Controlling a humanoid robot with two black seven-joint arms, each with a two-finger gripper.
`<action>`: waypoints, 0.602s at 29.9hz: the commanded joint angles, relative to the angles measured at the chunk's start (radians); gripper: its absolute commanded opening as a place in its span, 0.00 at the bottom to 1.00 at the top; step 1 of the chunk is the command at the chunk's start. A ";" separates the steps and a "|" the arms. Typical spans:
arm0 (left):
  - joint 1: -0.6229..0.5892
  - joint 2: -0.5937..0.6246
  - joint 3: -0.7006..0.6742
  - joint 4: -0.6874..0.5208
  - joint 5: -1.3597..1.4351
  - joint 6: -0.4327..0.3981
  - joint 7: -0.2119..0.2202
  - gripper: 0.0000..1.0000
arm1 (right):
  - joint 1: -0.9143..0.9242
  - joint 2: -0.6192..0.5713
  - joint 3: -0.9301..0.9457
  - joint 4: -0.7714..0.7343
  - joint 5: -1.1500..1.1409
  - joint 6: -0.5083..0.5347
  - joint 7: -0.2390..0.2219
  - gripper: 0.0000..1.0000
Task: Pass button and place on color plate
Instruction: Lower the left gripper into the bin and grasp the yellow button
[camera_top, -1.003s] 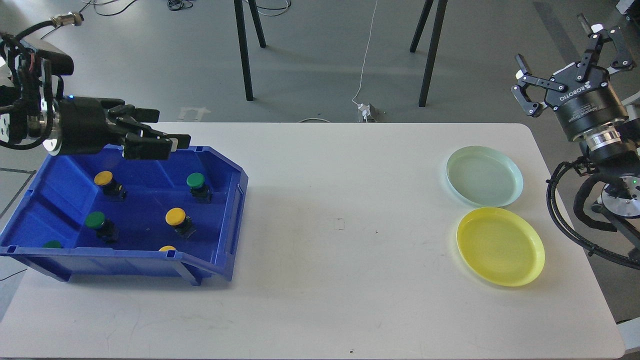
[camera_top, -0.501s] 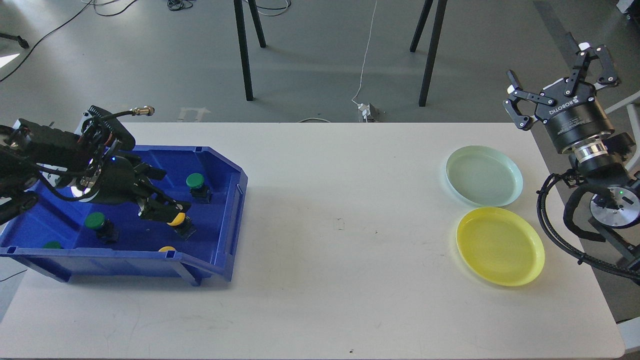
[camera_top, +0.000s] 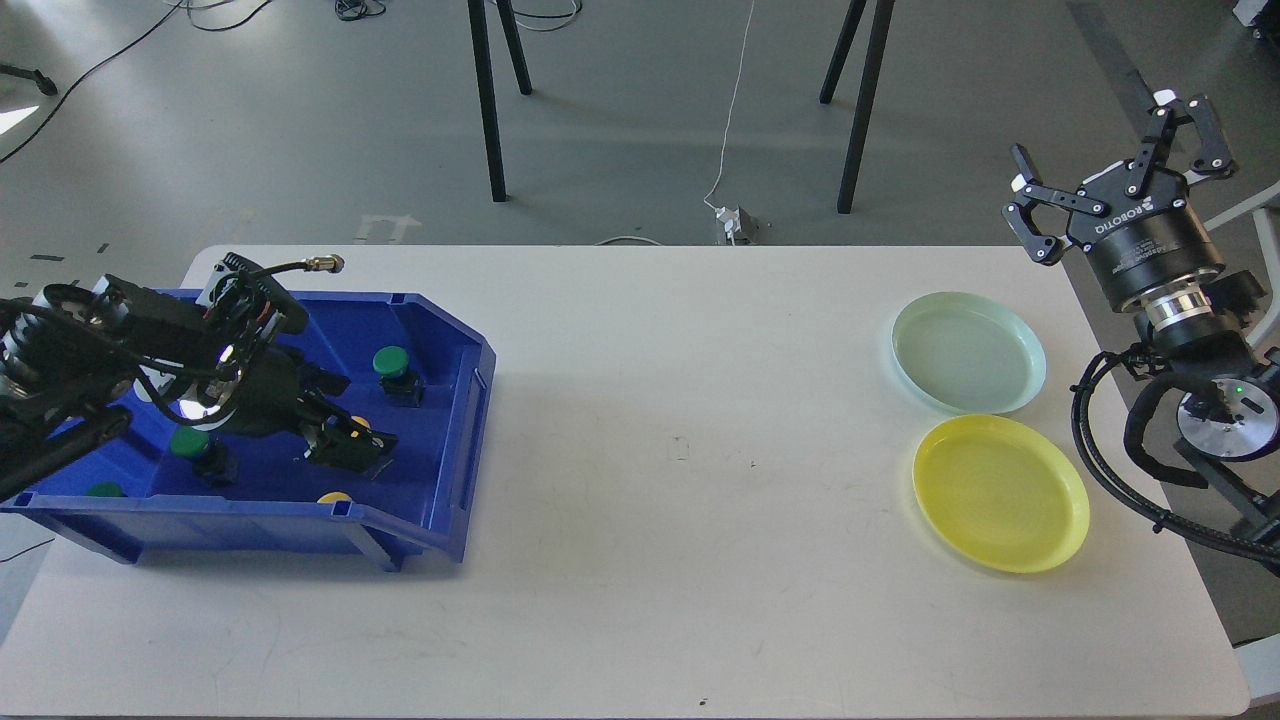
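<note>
A blue bin at the table's left holds several push buttons with green or yellow caps. My left gripper is low inside the bin, right over a yellow button, of which only a sliver of cap shows. Its dark fingers cannot be told apart. Green buttons stand at the bin's back and left. Another yellow cap peeks over the front wall. My right gripper is open and empty, raised off the table's far right corner. A yellow plate and a pale green plate lie at the right.
The white table stretches between bin and plates. A green cap shows at the bin's front left corner. Dark stand legs and a white cable are on the floor behind the table.
My left gripper has dropped from above the bin's back rim down into the bin onto the yellow button. My right gripper has come down slightly.
</note>
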 joint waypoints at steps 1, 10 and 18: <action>0.005 -0.017 0.000 0.036 0.000 0.000 0.000 0.98 | -0.007 0.000 0.008 -0.002 0.000 0.000 0.000 0.99; 0.041 -0.106 0.000 0.190 0.000 0.000 0.000 0.98 | -0.027 -0.002 0.009 0.000 0.000 0.000 0.000 0.99; 0.045 -0.118 0.000 0.212 0.002 0.000 0.000 0.97 | -0.046 -0.003 0.020 -0.002 0.000 0.000 0.000 0.99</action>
